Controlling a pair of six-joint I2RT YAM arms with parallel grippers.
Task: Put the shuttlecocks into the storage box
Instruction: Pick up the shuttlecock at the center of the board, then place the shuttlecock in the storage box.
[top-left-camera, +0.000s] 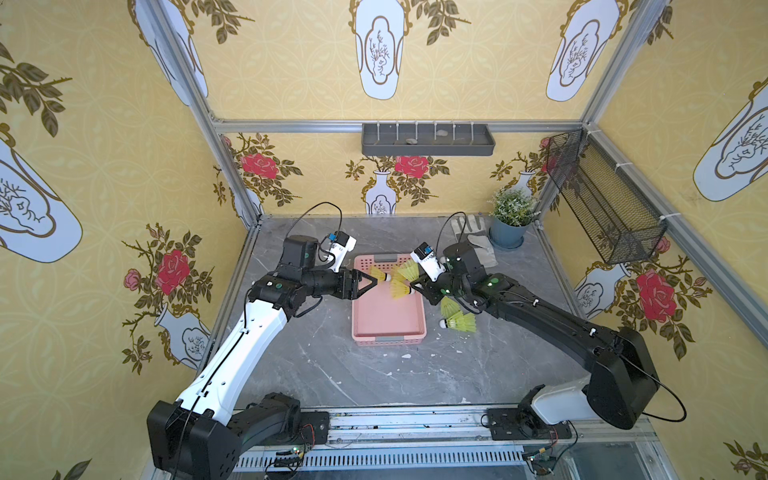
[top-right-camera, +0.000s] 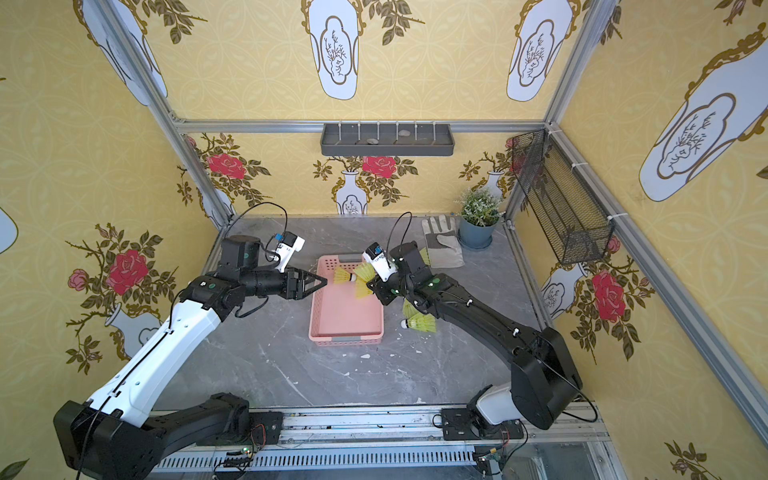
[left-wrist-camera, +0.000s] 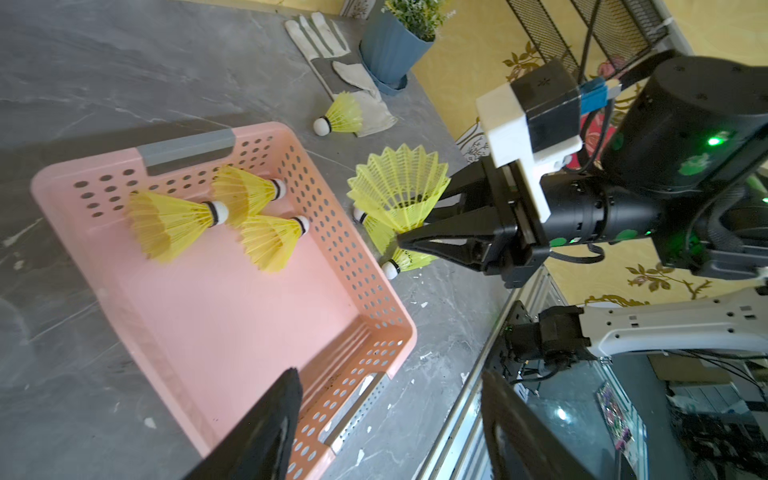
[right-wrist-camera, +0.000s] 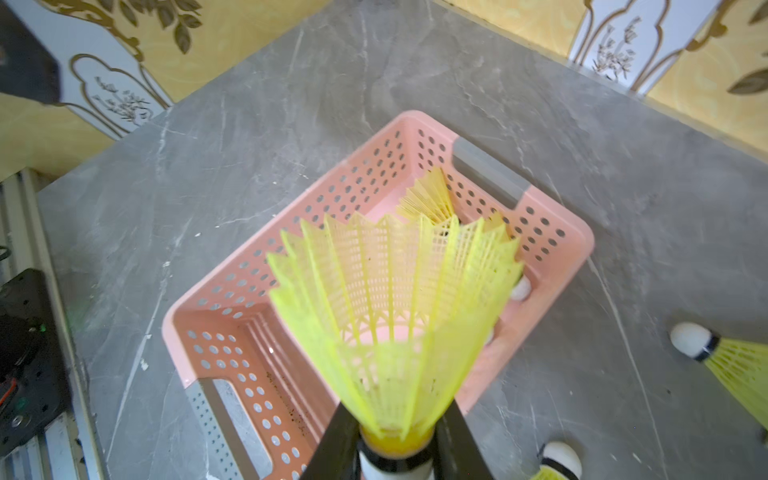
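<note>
Right wrist: shuttlecock held over storage box rim

Near half of storage box free; far end blocked.
Three shuttlecocks inside; left gripper, right gripper with held shuttlecock overhead.

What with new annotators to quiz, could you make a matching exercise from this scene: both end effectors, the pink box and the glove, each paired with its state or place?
Column one:
1. right end effector
2. left end effector
3. storage box
4. glove

Column two:
A. lies beside the plant pot
B. open and empty
C. shut on a shuttlecock
D. has three shuttlecocks lying in it

Pairs: 1-C, 2-B, 3-D, 4-A.
</note>
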